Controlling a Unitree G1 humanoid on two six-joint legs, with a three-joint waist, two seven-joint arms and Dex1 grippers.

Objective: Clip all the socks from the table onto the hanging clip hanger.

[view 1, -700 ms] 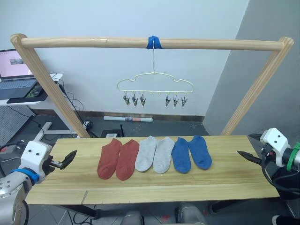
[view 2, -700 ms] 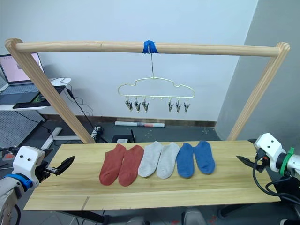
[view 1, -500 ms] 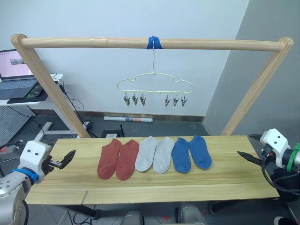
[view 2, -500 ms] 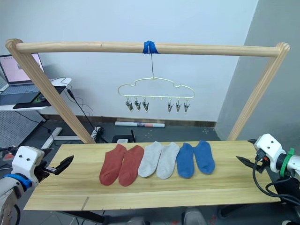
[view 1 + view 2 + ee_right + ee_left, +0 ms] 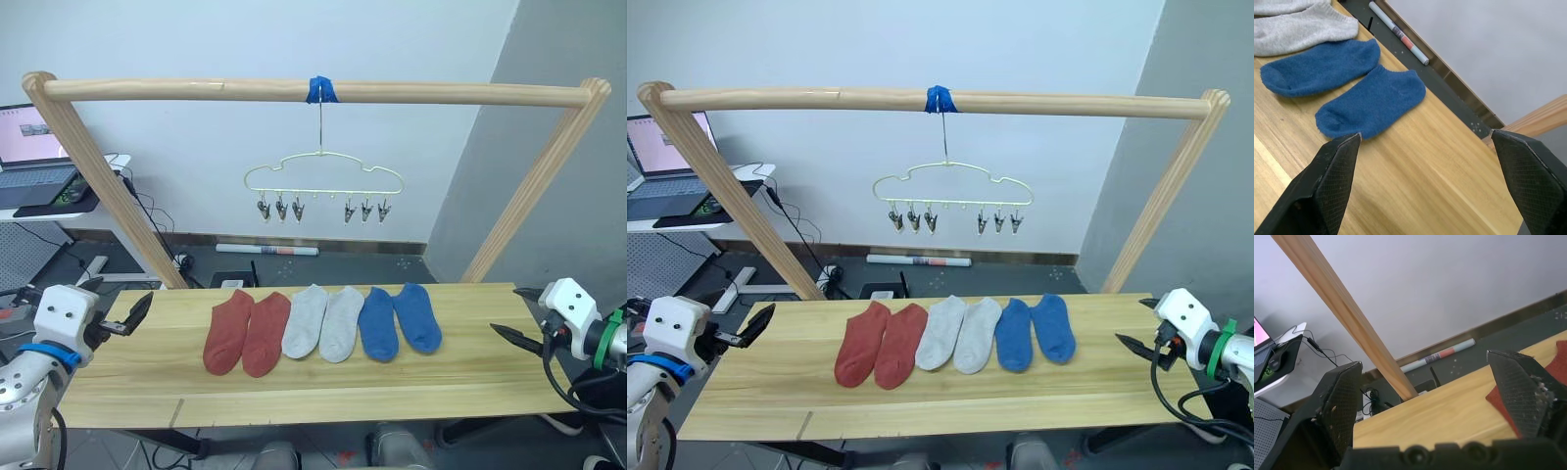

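Observation:
Six socks lie side by side in a row across the middle of the pale wood table: two rust-red socks, two light grey socks and two royal blue socks. Above them the thin metal clip hanger hangs from the pole by a blue tie, with all its clips bare. My left gripper hovers open over the table's left end, well apart from the red pair. My right gripper hovers open over the right end, a short way from the blue socks.
A round wooden pole frame spans the table, its slanted legs meeting the two back corners. A laptop sits on a side desk at the far left. A tube lies on the floor behind the table.
My left gripper has drawn back toward the table's left edge and risen slightly. My right gripper has shifted a little. The socks and the hanger have not moved.

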